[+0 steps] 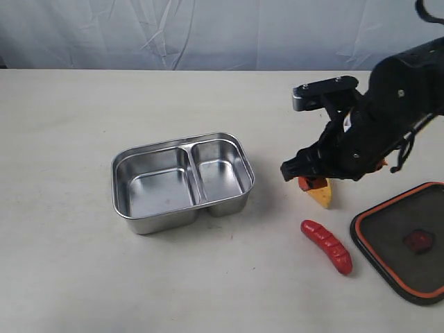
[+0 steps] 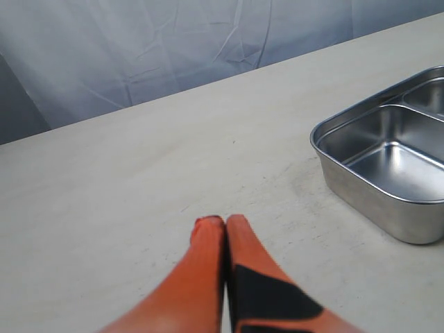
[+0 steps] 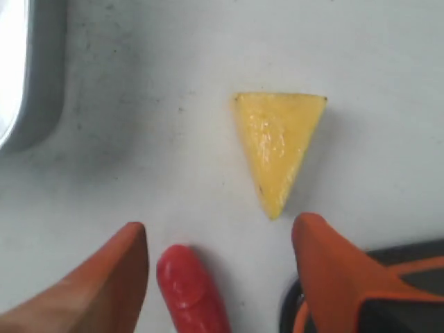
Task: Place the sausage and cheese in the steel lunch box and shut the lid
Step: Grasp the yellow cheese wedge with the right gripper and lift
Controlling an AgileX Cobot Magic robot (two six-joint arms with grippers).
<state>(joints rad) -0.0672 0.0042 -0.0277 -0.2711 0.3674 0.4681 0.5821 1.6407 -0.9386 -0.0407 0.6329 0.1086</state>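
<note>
R gripper [image 3: 220, 227] is hovering over the cheese [image 3: 279, 142] w/ fingers spread wide, holding nothing; L gripper [image 2: 225, 220] is sitting w/ fingers pressed together, empty, near the steel lunch box [image 1: 166, 220]; both box compartments are lying empty; cheese is resting flat on the table [image 1: 69, 263], near the sausage [image 1: 327, 246], between box & lid [image 1: 388, 243]; cheese is looking light, rigid, prob. slick plastic; tapering sides could be slipping out of a pinch, so gripping low across the wide end is seeming safest.
</note>
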